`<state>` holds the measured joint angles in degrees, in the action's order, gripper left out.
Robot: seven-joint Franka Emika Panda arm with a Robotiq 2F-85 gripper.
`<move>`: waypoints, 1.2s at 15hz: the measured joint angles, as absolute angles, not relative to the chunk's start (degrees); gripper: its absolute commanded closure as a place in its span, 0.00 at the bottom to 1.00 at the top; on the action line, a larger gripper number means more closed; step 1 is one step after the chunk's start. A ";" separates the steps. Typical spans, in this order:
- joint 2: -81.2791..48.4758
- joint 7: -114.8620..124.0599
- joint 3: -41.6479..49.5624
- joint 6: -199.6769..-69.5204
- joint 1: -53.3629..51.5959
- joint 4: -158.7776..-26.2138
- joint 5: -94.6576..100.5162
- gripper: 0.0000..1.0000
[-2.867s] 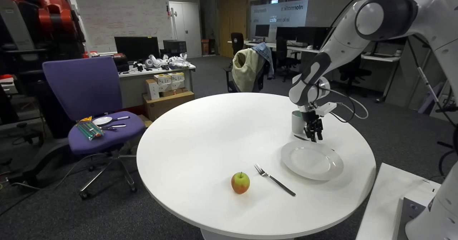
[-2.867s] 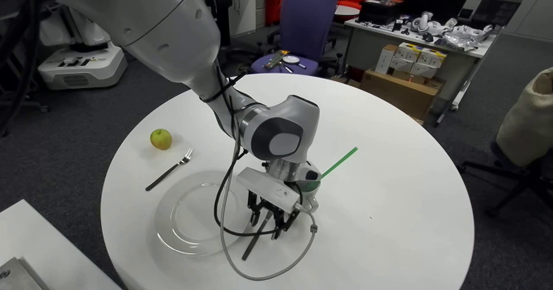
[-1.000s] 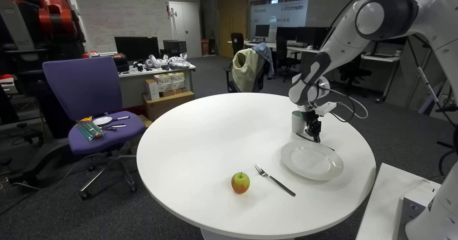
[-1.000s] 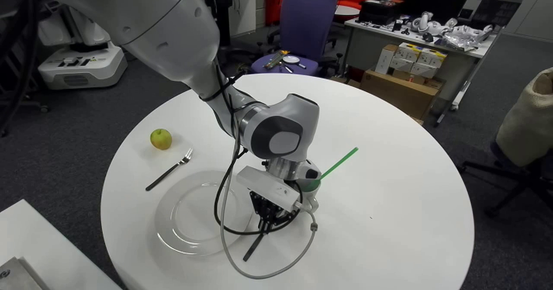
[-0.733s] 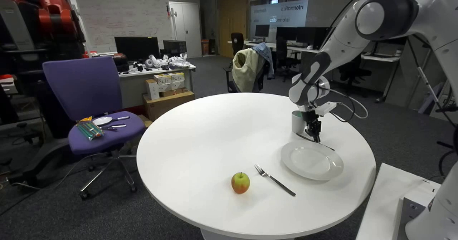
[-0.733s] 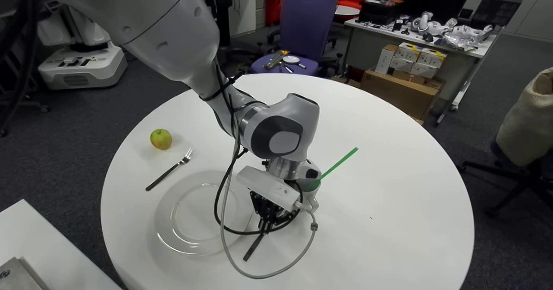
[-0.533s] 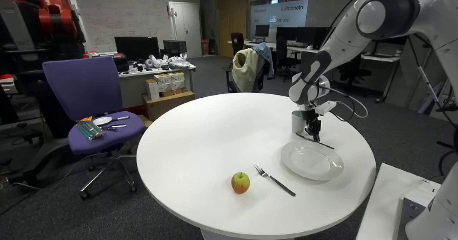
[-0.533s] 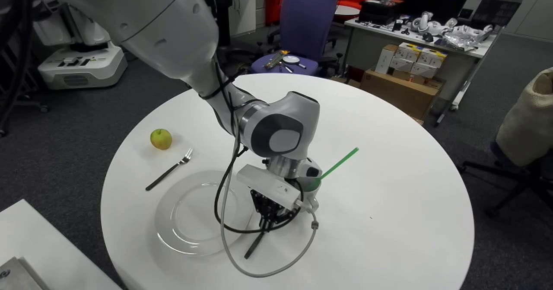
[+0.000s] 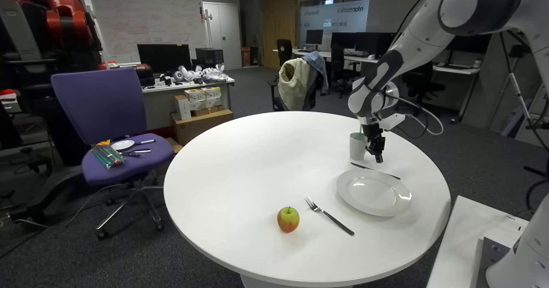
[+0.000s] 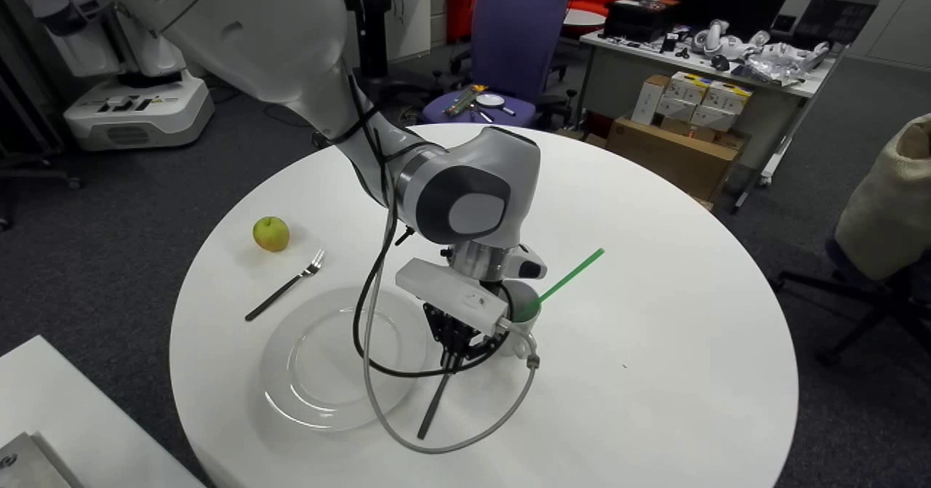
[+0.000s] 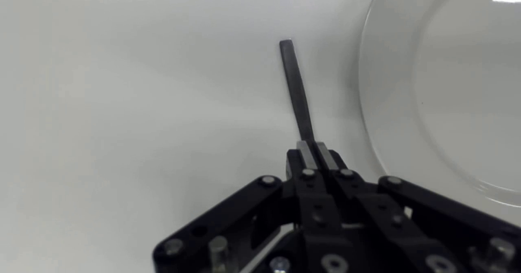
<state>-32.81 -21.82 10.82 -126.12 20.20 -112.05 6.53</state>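
Note:
A table knife with a dark handle (image 11: 297, 90) lies flat on the round white table, between a white plate and a pale cup (image 9: 356, 146). My gripper (image 9: 379, 161) hangs just above the knife, fingertips down, and an exterior view shows a gap between them. In the wrist view the fingers (image 11: 306, 155) are together, with the knife handle running on beneath their tips; nothing appears held. The plate (image 11: 386, 81) is to the right there. A green straw (image 10: 574, 273) leans out of the cup, close beside the gripper. The fingers partly hide the knife in the wrist view.
A fork (image 9: 330, 220) lies across the plate from the knife, and an apple (image 9: 288, 219) sits past it. Cables (image 10: 374, 372) loop from the wrist over the plate's edge. A purple chair (image 9: 101, 107) stands off the table.
Earlier the jaws stood open about the knife, then shut at it. Since half a second ago the gripper has risen, while the knife lies on the table below, slightly shifted.

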 measured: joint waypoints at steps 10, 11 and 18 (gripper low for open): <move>-31.92 -28.06 10.35 -123.85 20.15 -112.57 8.87 0.47; -31.95 -29.10 10.32 -123.32 20.15 -112.57 10.03 0.45; -31.99 -31.25 10.31 -123.26 20.16 -112.57 14.31 0.44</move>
<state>-31.99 -31.25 10.31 -123.26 20.16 -112.57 14.31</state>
